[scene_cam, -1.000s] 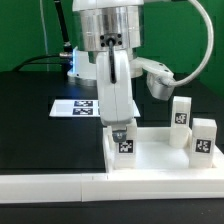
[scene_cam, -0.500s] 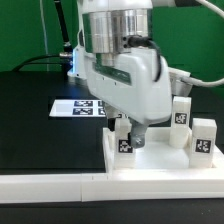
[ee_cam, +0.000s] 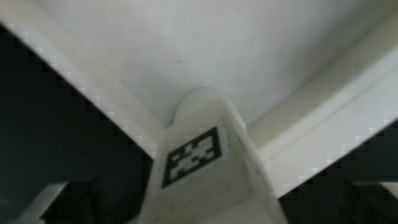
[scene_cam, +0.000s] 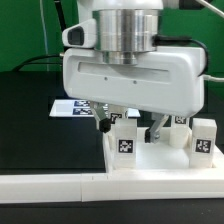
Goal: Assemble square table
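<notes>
The gripper [scene_cam: 128,128] hangs low over the square table top [scene_cam: 150,160], its jaws seemingly spread wide around a tagged leg block [scene_cam: 125,140] standing at the top's left; another leg block [scene_cam: 204,141] stands right.

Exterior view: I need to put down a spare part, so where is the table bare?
The black table lies bare on the exterior view's left, between the marker board and the white wall. It is crowded on the right: the hand, tabletop and leg blocks.
</notes>
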Action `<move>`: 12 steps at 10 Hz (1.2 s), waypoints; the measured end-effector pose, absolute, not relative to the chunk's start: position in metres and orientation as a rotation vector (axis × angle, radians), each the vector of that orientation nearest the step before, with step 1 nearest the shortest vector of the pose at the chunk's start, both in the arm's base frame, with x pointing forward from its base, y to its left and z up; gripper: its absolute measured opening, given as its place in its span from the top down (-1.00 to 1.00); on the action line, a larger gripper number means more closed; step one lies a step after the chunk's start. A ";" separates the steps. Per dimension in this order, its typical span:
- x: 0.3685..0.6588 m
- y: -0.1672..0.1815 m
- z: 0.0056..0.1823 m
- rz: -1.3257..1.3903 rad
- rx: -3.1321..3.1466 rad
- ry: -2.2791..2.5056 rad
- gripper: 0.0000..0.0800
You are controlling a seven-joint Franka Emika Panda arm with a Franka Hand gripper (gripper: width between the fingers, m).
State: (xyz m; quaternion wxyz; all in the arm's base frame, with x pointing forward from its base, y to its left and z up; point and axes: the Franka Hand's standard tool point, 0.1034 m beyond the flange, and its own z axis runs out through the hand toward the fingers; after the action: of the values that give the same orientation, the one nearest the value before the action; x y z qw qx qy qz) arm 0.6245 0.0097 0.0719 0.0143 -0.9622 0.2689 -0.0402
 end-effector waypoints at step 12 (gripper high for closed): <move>0.624 0.007 0.071 -0.085 -2.714 1.487 0.28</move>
State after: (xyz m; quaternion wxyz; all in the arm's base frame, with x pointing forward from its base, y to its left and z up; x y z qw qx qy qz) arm 0.6239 0.0067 0.0706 0.0228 -0.8765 0.4801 -0.0275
